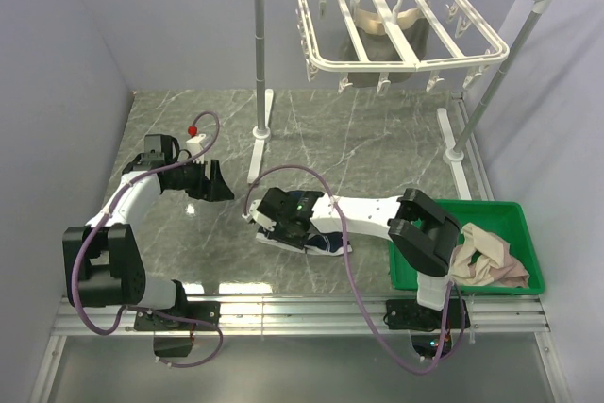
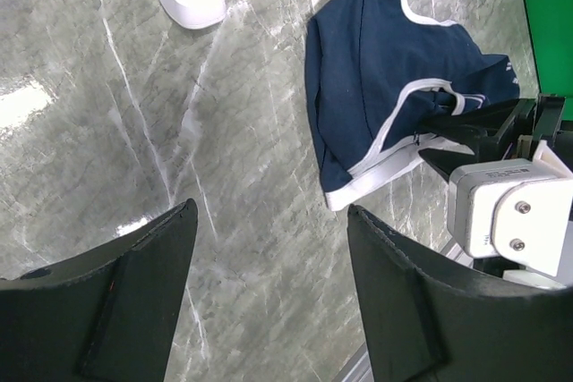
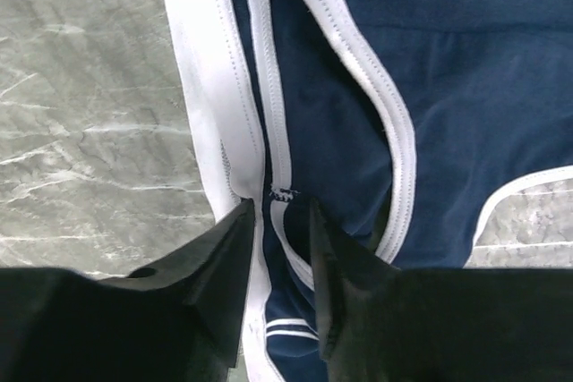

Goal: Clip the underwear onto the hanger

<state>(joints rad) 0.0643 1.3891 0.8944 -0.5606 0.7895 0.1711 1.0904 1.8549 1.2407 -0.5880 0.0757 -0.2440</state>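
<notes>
Right gripper [image 3: 279,212] is closing on the underwear [image 3: 448,87]. Its two black fingers [image 3: 224,257] are still a little apart, with the cloth between the tips not yet caught. The underwear lies flat on the table [image 1: 359,139], near the front centre, mostly under and just past the right gripper. Part of it sticks out on the base side in the top view.

Left gripper [image 2: 269,216] has its jaws wide apart, holds nothing, and hovers over bare table. It is left of the underwear and not touching it.

The underwear is navy knit with white stitched piping at the waist and leg holes. It is limp and slightly rumpled. The table is grey-green marble-look with pale veins and is glossy.

The hanger [image 1: 406,64] is a white plastic rectangular frame with crossbars and small clips dangling along its edges. It hangs by its hook from the pole stand [image 1: 258,63] at the back, well apart from the underwear. An olive-grey garment [image 1: 373,46] with a beige band hangs under it.

A green bin [image 1: 514,209] at the right holds a crumpled beige garment [image 1: 486,257].
</notes>
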